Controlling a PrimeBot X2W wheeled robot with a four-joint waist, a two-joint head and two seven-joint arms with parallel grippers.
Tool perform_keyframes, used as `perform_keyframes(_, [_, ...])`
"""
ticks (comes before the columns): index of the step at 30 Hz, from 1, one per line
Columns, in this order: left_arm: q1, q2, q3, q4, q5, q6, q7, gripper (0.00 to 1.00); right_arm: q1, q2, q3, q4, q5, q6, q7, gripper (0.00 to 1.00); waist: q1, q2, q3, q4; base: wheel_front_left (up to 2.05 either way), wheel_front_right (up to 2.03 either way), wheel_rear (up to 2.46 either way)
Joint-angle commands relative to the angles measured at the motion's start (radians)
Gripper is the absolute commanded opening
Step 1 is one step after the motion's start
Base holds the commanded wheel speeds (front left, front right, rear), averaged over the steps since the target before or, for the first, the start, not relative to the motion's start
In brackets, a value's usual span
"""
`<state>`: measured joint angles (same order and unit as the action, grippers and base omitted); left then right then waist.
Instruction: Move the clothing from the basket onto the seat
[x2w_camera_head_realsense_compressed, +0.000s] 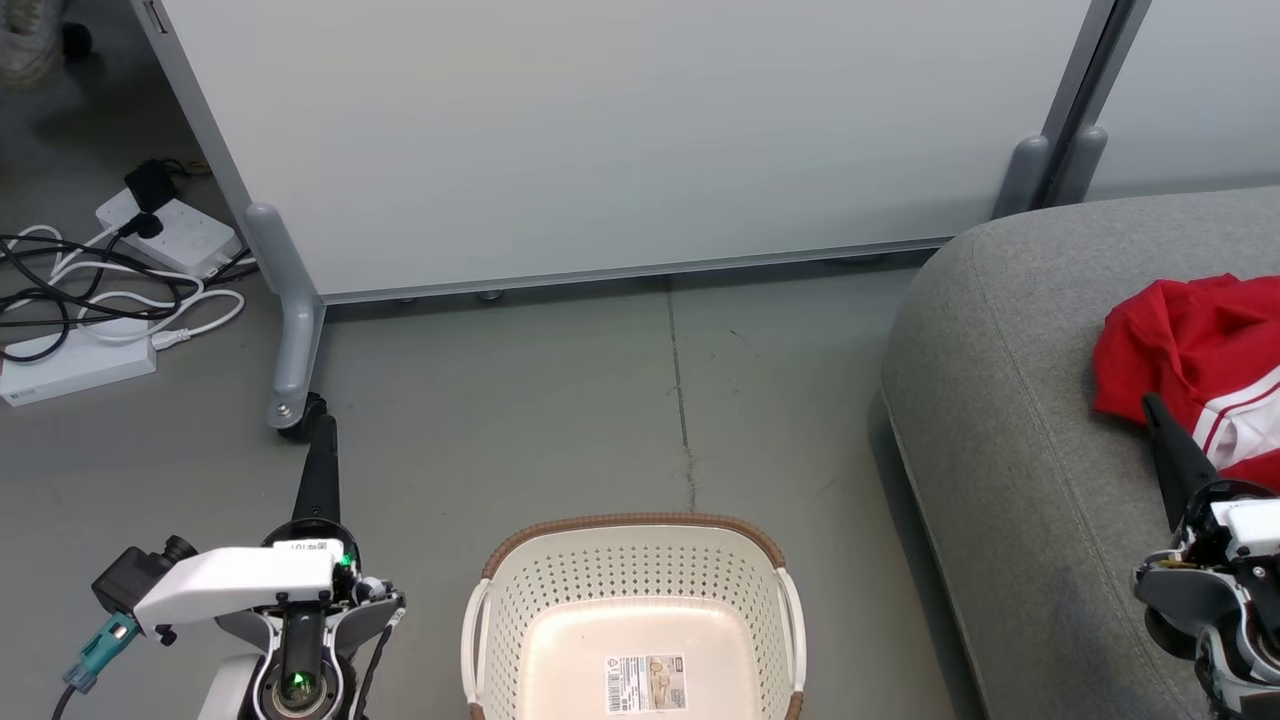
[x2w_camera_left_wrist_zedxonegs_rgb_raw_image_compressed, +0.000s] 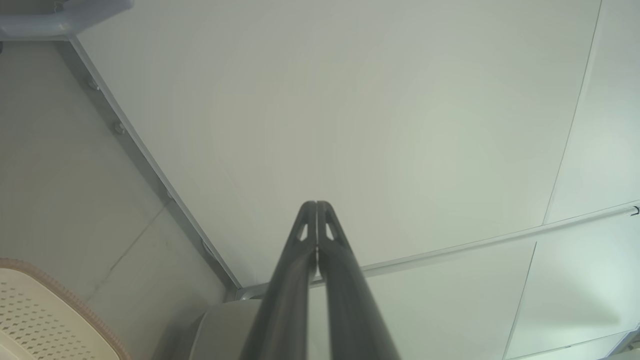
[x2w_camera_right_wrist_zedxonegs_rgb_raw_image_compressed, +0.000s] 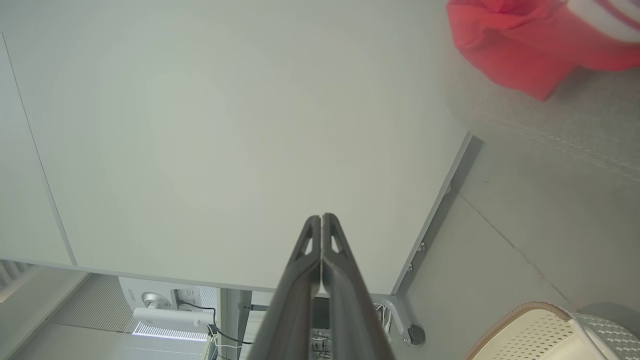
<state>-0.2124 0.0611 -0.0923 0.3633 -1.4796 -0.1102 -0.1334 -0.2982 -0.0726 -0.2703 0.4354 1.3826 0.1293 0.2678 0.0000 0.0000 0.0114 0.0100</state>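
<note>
**Jersey on the seat, basket bare: time to draw clear**

Both my claws are pressed fully closed and hold nothing. The left claw (x2w_camera_head_realsense_compressed: 322, 425) shows at the lower left. The right claw (x2w_camera_head_realsense_compressed: 1152, 405) shows at the lower right, its tip pointing up at the hem of the clothing (x2w_camera_head_realsense_compressed: 1190, 340). In the right wrist view the fabric sits in the upper right corner, apart from my fingers. The clothing lies crumpled on the seat (x2w_camera_head_realsense_compressed: 1000, 400) at the right edge of the frame. The basket (x2w_camera_head_realsense_compressed: 640, 522) stands on the floor (x2w_camera_head_realsense_compressed: 560, 420) at bottom centre, and what I see of its inside holds only a label sticker.

I judge the transfer done, so the step in hand is to draw clear. The right claw should back off along its own line so no fold snags and slides toward the seat's rounded edge. There is bare floor between basket and seat, and above the basket up to the partition (x2w_camera_head_realsense_compressed: 620, 140). Cables (x2w_camera_head_realsense_compressed: 100, 290) lie at the upper left near the partition's foot, so my left claw should keep off them.
</note>
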Motion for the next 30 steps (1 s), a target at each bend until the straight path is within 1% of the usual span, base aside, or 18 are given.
perform_keyframes(1, [-0.025,0.003,0.006,-0.001,-0.019,-0.007,0.003,0.0,-0.016,-0.01,-0.006,0.005,0.023,0.002,0.01,0.0,0.0,0.0,0.0,-0.001,0.0,0.0,0.0])
perform_keyframes(24, [-0.051,-0.011,0.011,0.019,-0.171,-0.024,0.019,0.0,-0.054,-0.016,-0.04,0.055,0.177,0.002,0.054,0.0,0.0,0.0,-0.004,-0.009,0.0,0.0,0.0])
perform_keyframes(30, [-0.052,-0.01,0.011,0.019,-0.169,-0.023,0.018,0.0,-0.054,-0.016,-0.039,0.055,0.175,0.003,0.05,0.0,0.0,0.0,-0.004,-0.009,0.0,0.0,0.0])
